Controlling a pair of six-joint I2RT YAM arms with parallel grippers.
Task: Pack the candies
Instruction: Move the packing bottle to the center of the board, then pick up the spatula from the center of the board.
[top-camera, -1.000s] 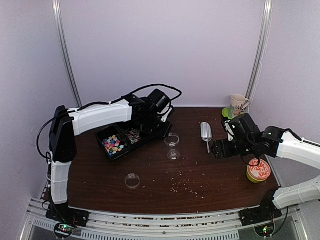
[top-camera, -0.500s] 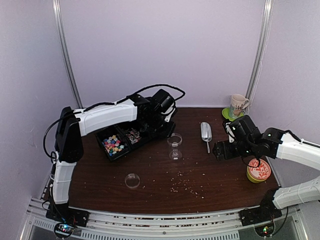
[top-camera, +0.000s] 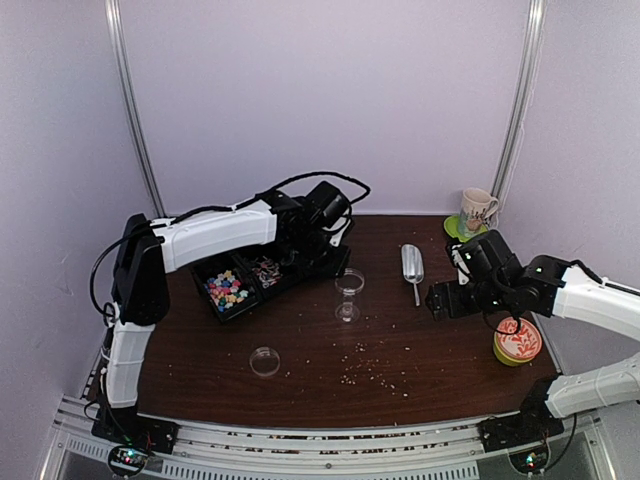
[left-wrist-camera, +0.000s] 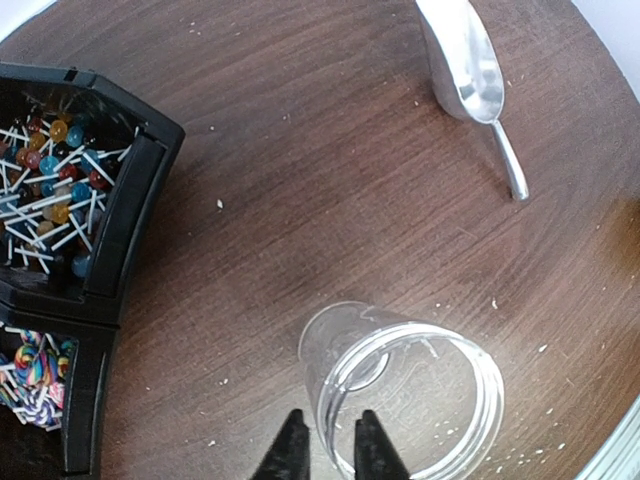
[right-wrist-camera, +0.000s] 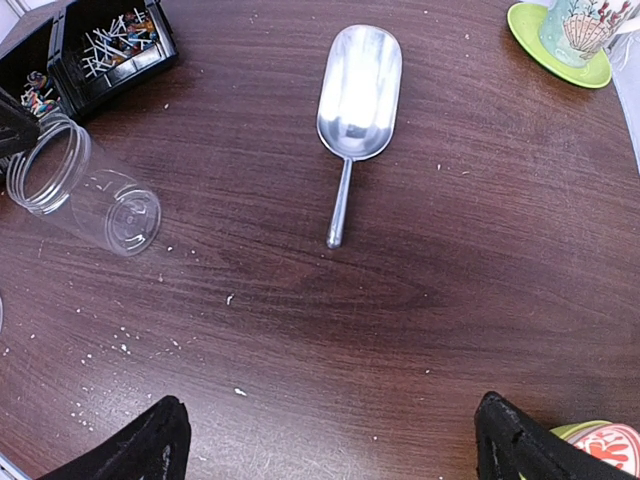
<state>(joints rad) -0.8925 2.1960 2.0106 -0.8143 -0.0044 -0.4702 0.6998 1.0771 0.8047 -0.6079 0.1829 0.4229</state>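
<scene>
Left wrist view: my left pincer (left-wrist-camera: 330, 420) is slightly open, letting go of the rim wall of the standing clear jar (left-wrist-camera: 420, 400). The candies (top-camera: 227, 288) sit in the bin (left-wrist-camera: 128, 205) to my left, nearer this arm than the other. My right pincer (right-wrist-camera: 330, 420) gapes wide and empty, with the scoop (right-wrist-camera: 358, 90) ahead and its handle pointing at it.

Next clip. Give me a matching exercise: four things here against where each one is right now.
Things:
1. clear jar
2. metal scoop
3. mug
4. candies

Places:
A. on a green saucer
B. in a black bin
C. rim between the left hand's fingers
D. lying loose on the table

Pairs: 1-C, 2-D, 3-A, 4-B
</scene>
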